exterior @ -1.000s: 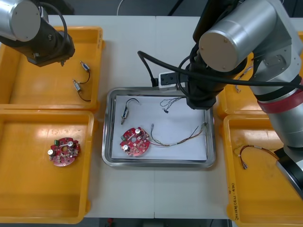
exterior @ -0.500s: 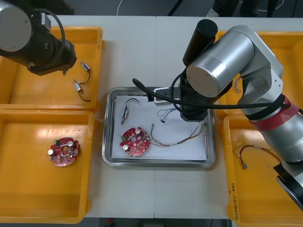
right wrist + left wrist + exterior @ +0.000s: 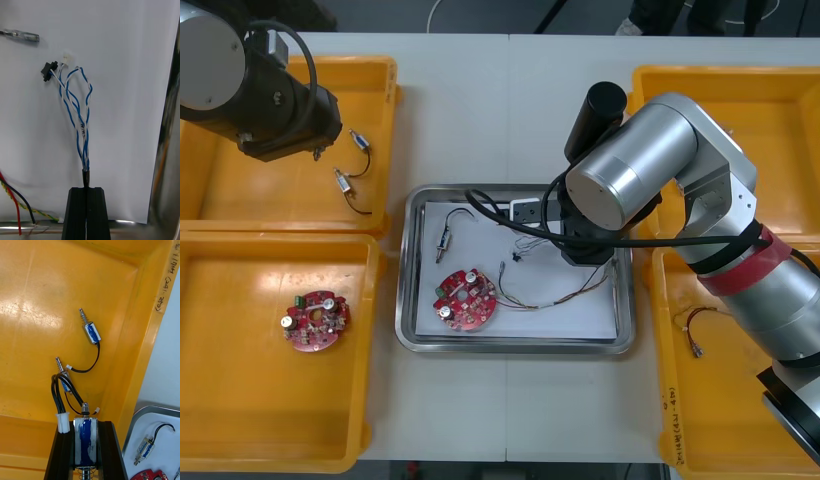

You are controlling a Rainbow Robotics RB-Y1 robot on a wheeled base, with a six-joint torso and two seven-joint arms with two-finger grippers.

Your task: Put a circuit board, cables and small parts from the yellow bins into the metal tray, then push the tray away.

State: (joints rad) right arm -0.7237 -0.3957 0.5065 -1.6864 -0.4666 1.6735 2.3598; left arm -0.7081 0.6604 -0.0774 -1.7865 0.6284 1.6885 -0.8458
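In the right wrist view my right gripper [image 3: 87,189] is shut on one end of a twisted blue and white cable [image 3: 80,112], which stretches out over the white inside of the metal tray [image 3: 408,270]. The tray holds a round red circuit board [image 3: 464,298], a small metal part [image 3: 448,240] and a red and yellow cable [image 3: 565,290]. Over the far left yellow bin [image 3: 37,296], my left gripper [image 3: 85,423] is shut on a small metal part [image 3: 85,438] with a blue body and a black lead. Two more such parts [image 3: 92,332] lie in that bin beyond the fingers.
A second circuit board [image 3: 314,320] lies in the near left bin [image 3: 210,400]. Another red and yellow cable [image 3: 705,325] lies in the near right bin [image 3: 740,420]. My right arm's bulk hangs over the tray's right half and part of the far right bin [image 3: 770,100].
My right arm has moved down toward the tray, bringing the blue and white cable with it. The left arm shifted slightly, then held still.
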